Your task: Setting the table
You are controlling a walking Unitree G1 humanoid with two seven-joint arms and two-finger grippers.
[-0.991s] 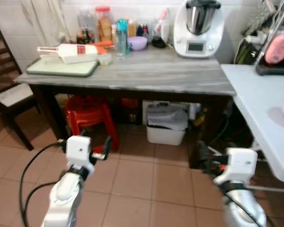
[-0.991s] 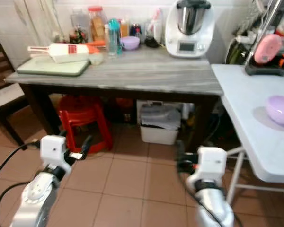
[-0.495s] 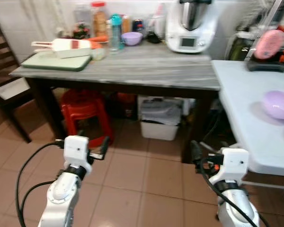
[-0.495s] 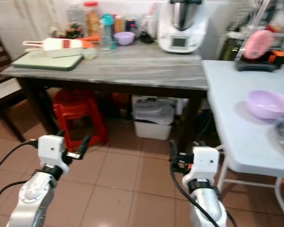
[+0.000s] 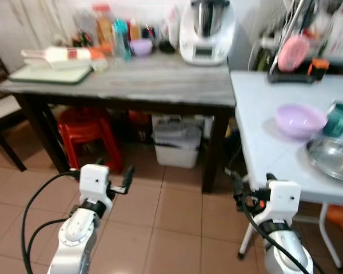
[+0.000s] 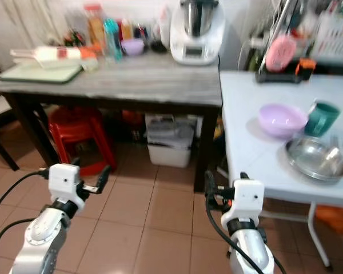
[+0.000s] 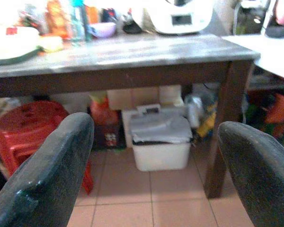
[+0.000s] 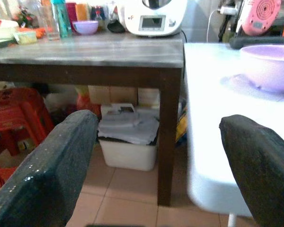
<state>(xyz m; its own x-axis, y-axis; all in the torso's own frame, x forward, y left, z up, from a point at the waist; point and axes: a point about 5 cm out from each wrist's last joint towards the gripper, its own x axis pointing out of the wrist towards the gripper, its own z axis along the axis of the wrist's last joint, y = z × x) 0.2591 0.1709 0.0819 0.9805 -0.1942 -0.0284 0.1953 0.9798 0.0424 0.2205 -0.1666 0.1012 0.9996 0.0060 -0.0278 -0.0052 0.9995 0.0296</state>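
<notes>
A white folding table (image 6: 244,142) stands at my right. It carries a lilac bowl (image 6: 282,119), a teal mug (image 6: 322,117) and a shallow steel dish (image 6: 317,158). A grey wooden table (image 5: 160,80) is ahead, with a small purple bowl (image 5: 140,47) among bottles at its back. My left gripper (image 7: 156,142) is held just above table height, out over the tiled floor, open and holding nothing. My right gripper (image 8: 156,137) is also just above table height, open and holding nothing, just short of the white table's near corner.
A white kitchen machine (image 5: 204,31) and a green cutting board (image 5: 46,73) sit on the grey table. Under it are a red stool (image 5: 83,131) and a white bin (image 5: 174,148). A dark chair (image 5: 0,108) is far left. A pink fan (image 5: 291,52) stands on the white table.
The camera has swung to the right, so the white table with its lilac bowl, mug and steel dish has come fully into view. Both arms hold the same pose.
</notes>
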